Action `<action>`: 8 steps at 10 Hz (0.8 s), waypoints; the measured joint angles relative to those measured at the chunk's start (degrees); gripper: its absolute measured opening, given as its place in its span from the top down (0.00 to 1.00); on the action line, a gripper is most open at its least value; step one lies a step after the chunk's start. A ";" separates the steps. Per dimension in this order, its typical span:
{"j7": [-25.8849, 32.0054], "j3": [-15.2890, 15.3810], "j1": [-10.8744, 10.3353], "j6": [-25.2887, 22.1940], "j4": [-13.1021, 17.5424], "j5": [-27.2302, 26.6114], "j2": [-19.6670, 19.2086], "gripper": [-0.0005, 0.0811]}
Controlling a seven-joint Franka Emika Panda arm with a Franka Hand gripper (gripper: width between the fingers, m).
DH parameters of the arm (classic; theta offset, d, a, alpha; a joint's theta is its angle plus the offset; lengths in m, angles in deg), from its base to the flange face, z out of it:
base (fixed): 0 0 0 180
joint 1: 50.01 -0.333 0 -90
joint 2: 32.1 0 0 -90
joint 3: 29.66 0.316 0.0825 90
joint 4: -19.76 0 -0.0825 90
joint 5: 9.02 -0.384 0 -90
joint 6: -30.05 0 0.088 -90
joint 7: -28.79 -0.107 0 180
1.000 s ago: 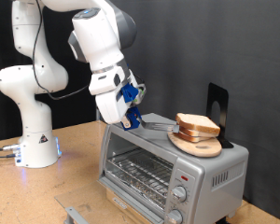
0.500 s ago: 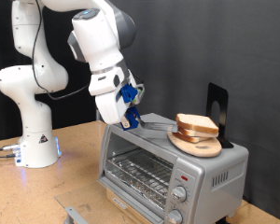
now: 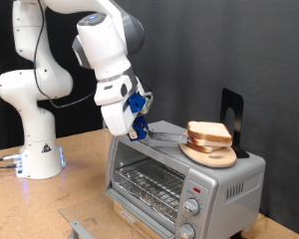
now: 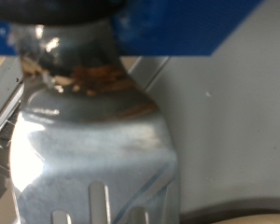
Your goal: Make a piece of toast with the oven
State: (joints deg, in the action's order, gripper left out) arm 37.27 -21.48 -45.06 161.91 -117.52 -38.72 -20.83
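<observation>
1. The oven [image 3: 179,174] is seen on the counter [image 3: 70,179], door open, unchanged from the earlier frames.
2. The tool [image 3: 152,129] has barely shifted above the oven's top; it is held in the gripper.
3. The pieces of toast [image 3: 211,131] are left stacked on the wooden plate [image 3: 204,154], not yet loaded.
</observation>
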 joint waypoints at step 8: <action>4.62 0.25 -0.66 0.00 -3.38 -2.56 4.88 0.52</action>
State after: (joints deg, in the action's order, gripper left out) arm 41.89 -21.23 -45.72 161.91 -120.90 -41.29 -15.95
